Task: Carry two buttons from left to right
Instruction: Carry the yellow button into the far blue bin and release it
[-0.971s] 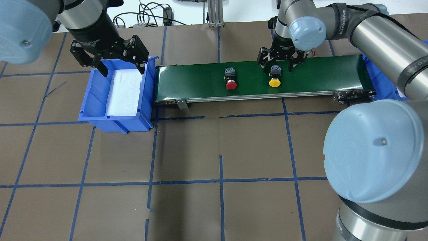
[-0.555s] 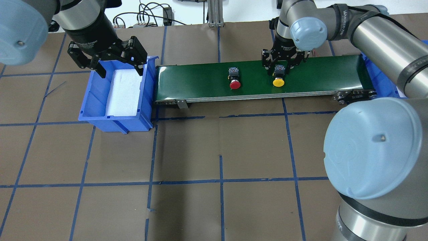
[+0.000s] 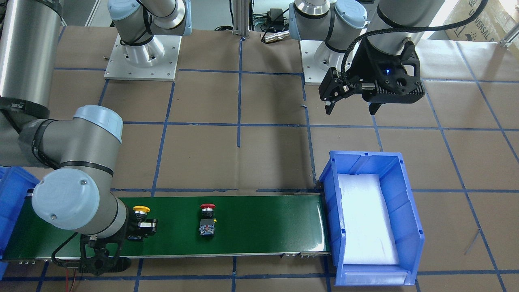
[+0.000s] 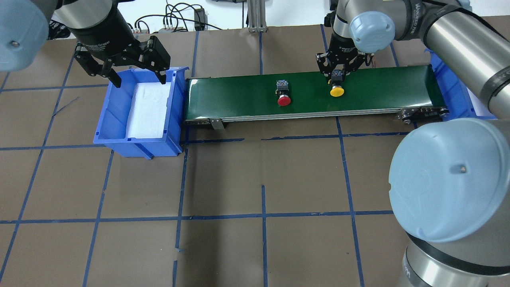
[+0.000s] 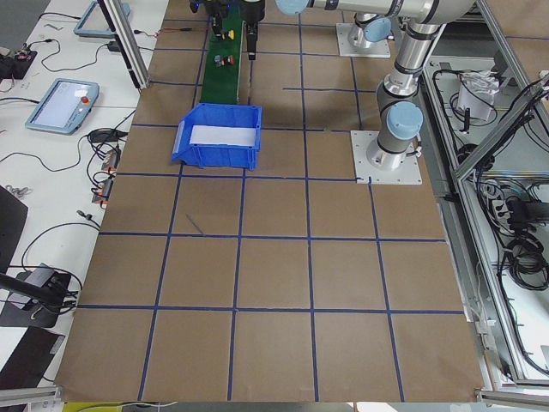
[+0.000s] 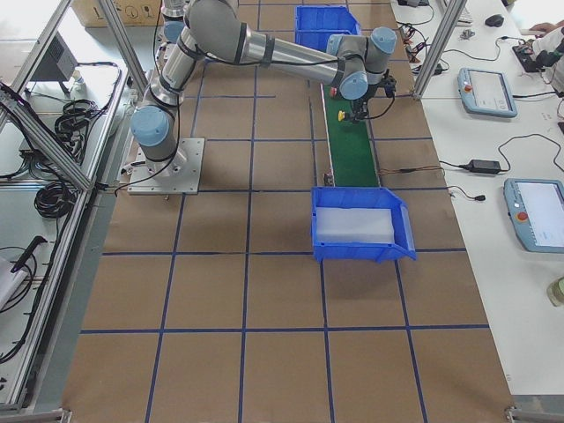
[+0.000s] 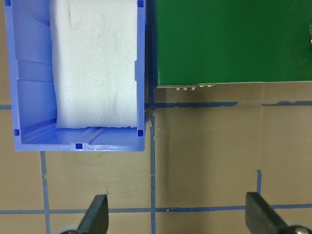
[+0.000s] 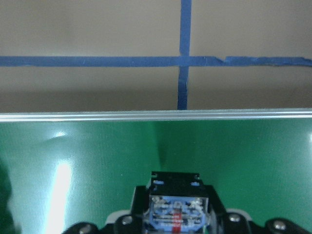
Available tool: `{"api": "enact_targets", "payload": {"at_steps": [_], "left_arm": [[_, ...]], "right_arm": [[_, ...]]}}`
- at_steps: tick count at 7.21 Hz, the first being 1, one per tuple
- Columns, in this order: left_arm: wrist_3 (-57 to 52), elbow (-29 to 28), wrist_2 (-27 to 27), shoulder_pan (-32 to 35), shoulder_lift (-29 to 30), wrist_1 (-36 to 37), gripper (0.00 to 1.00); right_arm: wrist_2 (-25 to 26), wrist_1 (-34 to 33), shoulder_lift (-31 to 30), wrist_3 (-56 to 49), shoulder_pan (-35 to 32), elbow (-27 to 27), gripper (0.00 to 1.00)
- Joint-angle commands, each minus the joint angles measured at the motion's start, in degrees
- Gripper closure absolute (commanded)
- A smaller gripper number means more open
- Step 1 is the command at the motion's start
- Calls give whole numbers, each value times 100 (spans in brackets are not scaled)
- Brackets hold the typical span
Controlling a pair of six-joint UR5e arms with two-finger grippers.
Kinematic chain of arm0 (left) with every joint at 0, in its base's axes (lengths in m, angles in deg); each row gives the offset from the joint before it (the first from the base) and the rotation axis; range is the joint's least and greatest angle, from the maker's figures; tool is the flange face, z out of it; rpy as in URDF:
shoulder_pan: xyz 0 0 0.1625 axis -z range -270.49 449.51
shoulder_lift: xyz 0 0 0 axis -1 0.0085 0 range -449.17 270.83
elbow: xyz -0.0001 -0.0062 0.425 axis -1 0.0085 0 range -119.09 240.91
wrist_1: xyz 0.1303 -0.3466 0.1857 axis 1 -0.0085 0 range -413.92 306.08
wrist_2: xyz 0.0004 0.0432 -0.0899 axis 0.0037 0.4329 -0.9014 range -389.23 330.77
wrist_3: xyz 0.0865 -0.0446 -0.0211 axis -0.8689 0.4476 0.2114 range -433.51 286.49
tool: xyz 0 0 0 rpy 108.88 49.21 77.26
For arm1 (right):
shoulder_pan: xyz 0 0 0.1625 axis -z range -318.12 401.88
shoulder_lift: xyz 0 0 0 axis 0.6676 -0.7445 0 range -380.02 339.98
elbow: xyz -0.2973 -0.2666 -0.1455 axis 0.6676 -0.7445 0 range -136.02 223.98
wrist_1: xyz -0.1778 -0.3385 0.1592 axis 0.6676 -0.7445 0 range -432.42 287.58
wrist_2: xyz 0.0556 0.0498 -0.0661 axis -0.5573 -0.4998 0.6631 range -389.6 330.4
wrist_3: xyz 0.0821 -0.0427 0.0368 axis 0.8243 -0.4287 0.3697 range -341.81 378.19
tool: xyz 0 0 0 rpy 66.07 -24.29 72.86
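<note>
The yellow button (image 4: 337,92) is over the right half of the green conveyor belt (image 4: 239,97), cap toward me. My right gripper (image 4: 338,74) is shut on its contact block, which shows between the fingers in the right wrist view (image 8: 178,213). In the front view the yellow cap (image 3: 141,209) sits beside my right gripper (image 3: 140,228). The red button (image 4: 283,99) lies free mid-belt, also in the front view (image 3: 207,219). My left gripper (image 4: 138,77) is open and empty above the back of the left blue bin (image 4: 107,131); its fingertips (image 7: 97,217) stand wide apart.
The left blue bin (image 3: 365,155) holds a white foam pad (image 4: 147,107) and touches the belt's left end. A second blue bin (image 4: 452,97) stands at the belt's right end, on the left in the front view (image 3: 12,182). Brown table with blue tape grid.
My right gripper has closed on the yellow button's block. The red button has drifted right on the belt. My left gripper has barely moved.
</note>
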Motion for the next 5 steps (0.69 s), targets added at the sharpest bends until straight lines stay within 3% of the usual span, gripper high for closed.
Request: {"api": "enact_targets", "payload": {"at_steps": [1,2,3,5], "left_arm": [[-17,10,-10,-82,140,46,0],[-43,-42,-1,-100,202,-6,0],[-43,-60,-10,-92,194,11,0],[-44,-43,-1,-101,194,-7,0]], "right_arm": [[28,200,-100,-753,206,-467,83],[19,425,-187,-915,548,-721,83],[-51,1132,-258,-1117,951,-1133,83],[-25,1271,-250,-1843,1690,-1392,84]]}}
